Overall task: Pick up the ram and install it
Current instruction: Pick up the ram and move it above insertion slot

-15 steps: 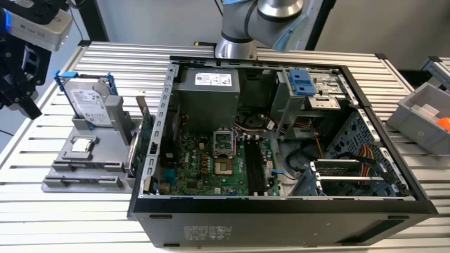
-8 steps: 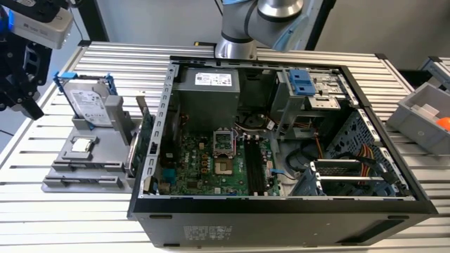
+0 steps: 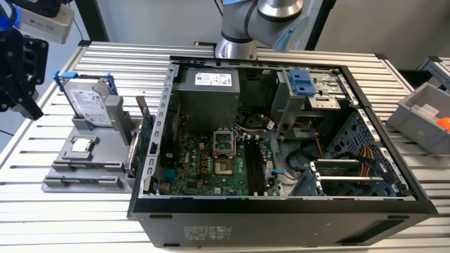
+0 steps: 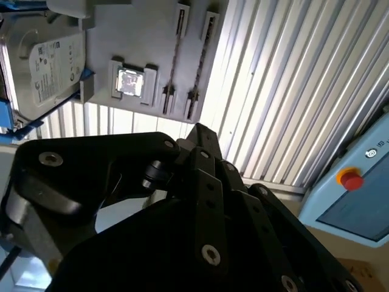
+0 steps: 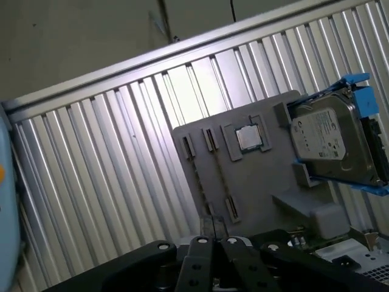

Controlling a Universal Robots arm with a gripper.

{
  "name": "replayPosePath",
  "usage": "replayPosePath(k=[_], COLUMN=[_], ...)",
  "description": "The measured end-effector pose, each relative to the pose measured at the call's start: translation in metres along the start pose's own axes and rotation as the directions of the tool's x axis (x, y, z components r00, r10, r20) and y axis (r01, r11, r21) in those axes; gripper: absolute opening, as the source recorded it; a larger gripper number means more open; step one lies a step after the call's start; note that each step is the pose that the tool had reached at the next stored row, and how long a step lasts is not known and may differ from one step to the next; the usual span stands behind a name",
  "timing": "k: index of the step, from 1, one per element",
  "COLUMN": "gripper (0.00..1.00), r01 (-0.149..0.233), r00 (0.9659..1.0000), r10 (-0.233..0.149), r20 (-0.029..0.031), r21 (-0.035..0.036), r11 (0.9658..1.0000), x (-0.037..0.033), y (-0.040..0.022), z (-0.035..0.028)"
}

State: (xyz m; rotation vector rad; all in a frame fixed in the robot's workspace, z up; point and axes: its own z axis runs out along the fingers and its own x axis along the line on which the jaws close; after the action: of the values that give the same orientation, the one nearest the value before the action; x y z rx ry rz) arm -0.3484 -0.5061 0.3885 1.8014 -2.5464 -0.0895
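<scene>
Ram (image 3: 145, 138), in thin sticks, stands on edge in the two long, narrow holders on the grey tray (image 3: 91, 185) beside the open computer case (image 3: 281, 211). Off the tray's side away from the case hangs the pincer (image 3: 20, 105), apart from the tray; it is closed. On the tray sit a hard drive (image 3: 90, 105) and a square chip (image 3: 82, 145).

Silver-grey tubular arm (image 3: 235, 39), rounded at the joint, with a pale blue cap. Matte black gripper (image 5: 213, 238) of flat, angular links, layered side by side. Round silver screws (image 4: 50, 159) at the pivots, seen in both wrist views. Possibly a blue cable loop (image 3: 6, 18) above the black body in the exterior view.
</scene>
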Motion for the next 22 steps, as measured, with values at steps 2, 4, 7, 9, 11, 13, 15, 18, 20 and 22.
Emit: replayPosePath(k=[2, 4, 7, 9, 11, 13, 15, 18, 20, 22], gripper=[0.0, 0.0, 0.0, 0.0, 0.0, 0.0, 0.0, 0.0, 0.0, 0.0], r01=[0.021, 0.042, 0.071, 0.092, 0.112, 0.13, 0.149, 0.187, 0.213, 0.235], r00=[0.9998, 0.9991, 0.9974, 0.9958, 0.9937, 0.9914, 0.9887, 0.9823, 0.977, 0.972], r10=[-0.021, -0.042, -0.071, -0.092, -0.112, -0.131, -0.15, -0.187, -0.213, -0.235], r20=[-0.0013, -0.0026, -0.0022, -0.0008, 0.0002, 0.0011, 0.0015, 0.0003, -0.001, -0.0021], r21=[-0.0004, -0.0007, 0.0064, 0.0147, 0.0222, 0.0278, 0.029, 0.0279, 0.0271, 0.0265], r11=[0.9998, 0.9991, 0.9974, 0.9957, 0.9934, 0.9911, 0.9883, 0.9819, 0.9767, 0.9716], x=[-0.0001, -0.0001, -0.0003, -0.0002, -0.0002, -0.0002, -0.0003, -0.0004, -0.0005, -0.0005], y=[0.0, 0.0001, 0.0001, 0.0001, 0.0, 0.0, -0.0001, -0.0004, -0.0008, -0.001], z=[0.0, 0.0, 0.0001, 0.0002, 0.0002, 0.0003, 0.0004, 0.0003, 0.0003, 0.0003])
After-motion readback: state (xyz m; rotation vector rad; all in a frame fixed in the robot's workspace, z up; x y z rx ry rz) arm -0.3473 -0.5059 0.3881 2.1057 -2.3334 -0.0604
